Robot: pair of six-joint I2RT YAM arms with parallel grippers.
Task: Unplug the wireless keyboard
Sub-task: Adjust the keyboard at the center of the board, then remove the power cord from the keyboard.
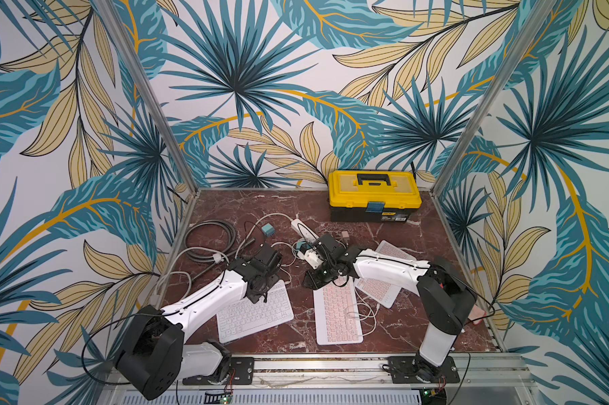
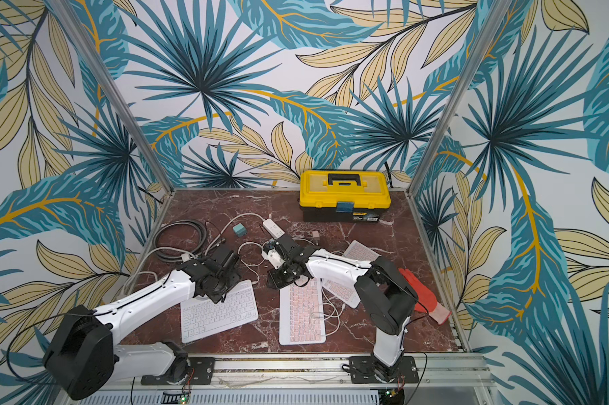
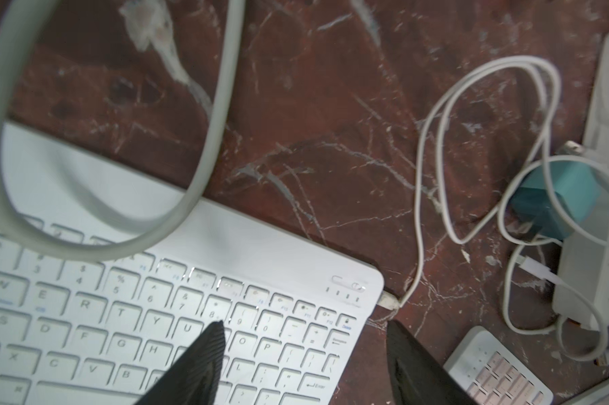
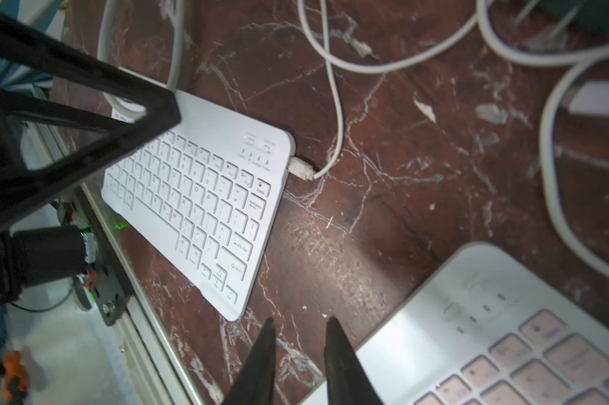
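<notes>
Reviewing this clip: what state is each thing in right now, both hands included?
white keyboard: lying flat, plugged in at its side.
cable plug: seated in the white keyboard's edge.
left hand: open, empty, over the keyboard corner near the plug.
right hand: slightly open, empty.
toolbox: lid shut.
pink keyboard: lying flat; plugged in or not, cannot tell.

White keyboard [image 3: 96, 315] shows the usual W E R T Y keys plus Enter, Delete, Backspace; right wrist view also catches Shift, Charge, Power. Sticker [image 1: 395, 218] on the yellow toolbox [image 1: 373, 192] is too tiny to read.
</notes>
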